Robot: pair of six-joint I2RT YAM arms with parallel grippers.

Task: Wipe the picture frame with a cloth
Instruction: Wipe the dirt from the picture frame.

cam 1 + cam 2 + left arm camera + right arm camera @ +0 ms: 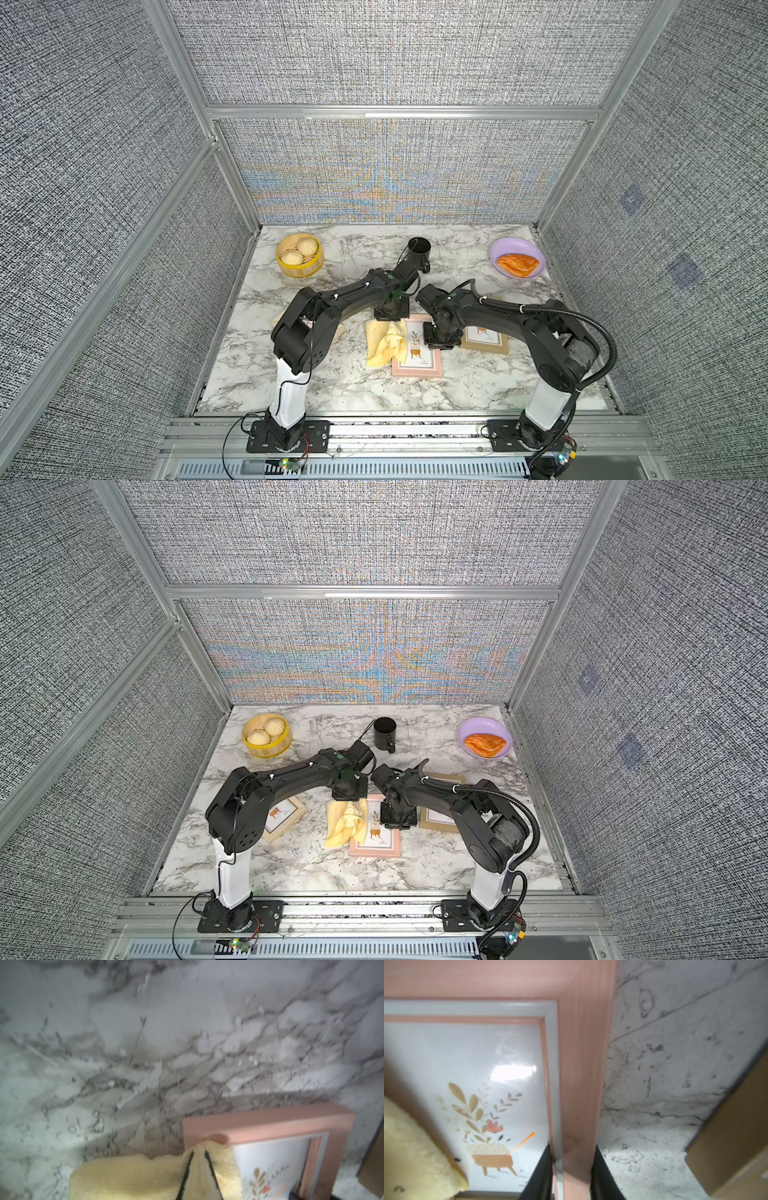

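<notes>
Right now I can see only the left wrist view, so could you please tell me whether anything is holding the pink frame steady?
Observer: Yes, the right pincer clamps the right rail of the pink frame, one finger on the glass side, one outside.
Operator: Thank you. How much of the cloth is on it?
Observer: Little: the cloth overlaps only its left side; the rest lies on the table.
Operator: Is anything lying further left?
Observer: A light wooden frame lies there, partly hidden under the left arm.
</notes>
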